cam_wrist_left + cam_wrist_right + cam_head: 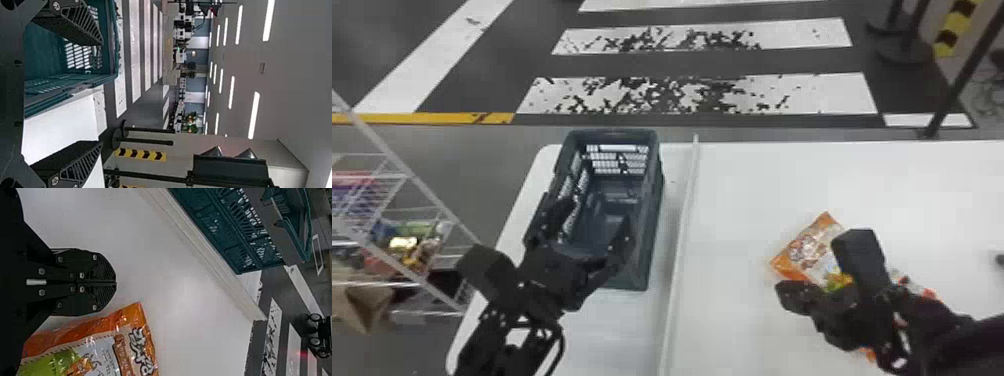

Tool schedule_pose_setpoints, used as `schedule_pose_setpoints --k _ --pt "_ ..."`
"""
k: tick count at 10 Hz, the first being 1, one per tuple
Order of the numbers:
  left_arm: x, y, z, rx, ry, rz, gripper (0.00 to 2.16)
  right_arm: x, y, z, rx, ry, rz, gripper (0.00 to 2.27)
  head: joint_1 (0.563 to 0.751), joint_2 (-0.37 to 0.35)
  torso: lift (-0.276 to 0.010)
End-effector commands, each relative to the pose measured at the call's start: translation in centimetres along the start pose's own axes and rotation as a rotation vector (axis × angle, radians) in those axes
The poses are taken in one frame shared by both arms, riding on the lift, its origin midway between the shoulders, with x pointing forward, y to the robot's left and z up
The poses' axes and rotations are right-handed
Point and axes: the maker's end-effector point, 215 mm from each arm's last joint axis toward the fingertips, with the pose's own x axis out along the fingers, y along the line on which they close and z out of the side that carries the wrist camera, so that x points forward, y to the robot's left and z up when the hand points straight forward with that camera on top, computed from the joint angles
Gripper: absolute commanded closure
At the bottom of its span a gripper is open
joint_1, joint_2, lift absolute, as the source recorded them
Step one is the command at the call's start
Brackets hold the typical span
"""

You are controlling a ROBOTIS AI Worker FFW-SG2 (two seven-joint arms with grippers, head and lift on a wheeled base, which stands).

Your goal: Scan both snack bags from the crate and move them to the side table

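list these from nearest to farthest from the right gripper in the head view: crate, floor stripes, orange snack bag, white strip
From the right gripper:
1. Orange snack bag: right beside it.
2. White strip: to its left, between bag and crate.
3. Crate: left, past the strip.
4. Floor stripes: on the floor beyond the table.

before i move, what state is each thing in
crate: upright, open-topped
orange-edged snack bag: lying flat outside the crate, partly hidden
left pincer: open, at the crate
right pincer: shut, nothing between its fingers
wire shelf: stocked with goods
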Motion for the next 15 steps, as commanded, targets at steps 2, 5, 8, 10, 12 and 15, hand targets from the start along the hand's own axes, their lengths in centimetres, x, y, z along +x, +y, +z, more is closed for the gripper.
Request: schedule_pose_setpoints --k 2,5,8,10,12,15 --pt "0.0 0.1 0.1 0.002 -0.001 0.002 0.10 2.0 -0.7 0.4 -0.027 0.027 -0.010 2.25 0.695 0.174 -0.075" --pt "0.1 0.2 -0.1 0.001 0.002 0.002 0.10 3.5 -2.3 1.6 -0.035 0.035 -0.047 2.25 0.695 0.176 -0.075" --pt "0.0 0.3 0.0 0.003 0.003 0.001 0.10 4.4 -4.3 2.4 -0.053 0.045 -0.096 2.25 0.695 0.166 -0.075" --pt "0.0 0.4 -0.1 0.004 0.004 0.002 0.10 4.4 -5.6 2.7 -0.063 0.051 -0.123 2.25 0.695 0.153 -0.075" --pt "-0.1 0.3 -0.1 0.003 0.006 0.002 0.10 4.1 -6.9 2.8 -0.069 0.050 -0.146 2.25 0.695 0.143 -0.075" --pt "-0.2 0.2 -0.1 0.001 0.005 0.002 0.10 3.5 -9.2 2.6 -0.051 0.049 -0.179 2.25 0.695 0.120 -0.075"
